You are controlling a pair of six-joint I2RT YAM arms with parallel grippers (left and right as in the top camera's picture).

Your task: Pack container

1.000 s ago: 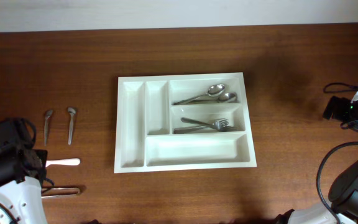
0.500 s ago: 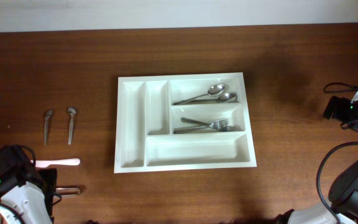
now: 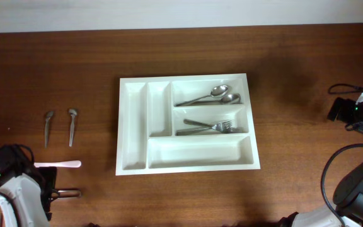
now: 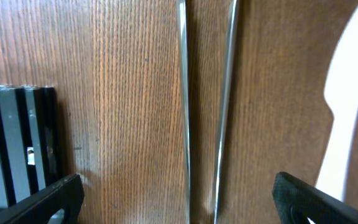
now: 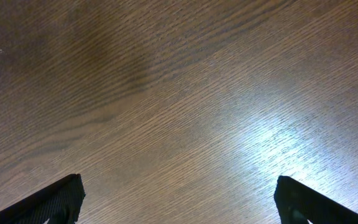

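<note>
Left gripper (image 4: 178, 202) hangs spread wide just above the table (image 4: 123, 93), grasping nothing; 2 thin metal rods (image 4: 183, 93) run between its fingers. Right gripper (image 5: 178, 199) is equally spread over bare wood. Mid-table sits the white cutlery tray (image 3: 133, 126), with 2 spoons (image 3: 219, 91) in 1 wide compartment and forks (image 3: 222, 126) in the next. 2 small spoons (image 3: 72, 126) and a white utensil (image 3: 58, 164) lie to its left.

item: container (image 3: 200, 153), large white plastic cutlery tray, rectangular, five compartments
pose: flat on the desk (image 3: 295, 75), open side up, long side running left-right
location: about mid-desk in the overhead view
layout: two narrow upright slots on the left, three wide crosswise slots on the right
contents: two spoons (image 3: 210, 96) in the top wide slot, forks (image 3: 210, 128) in the middle wide slot
</note>
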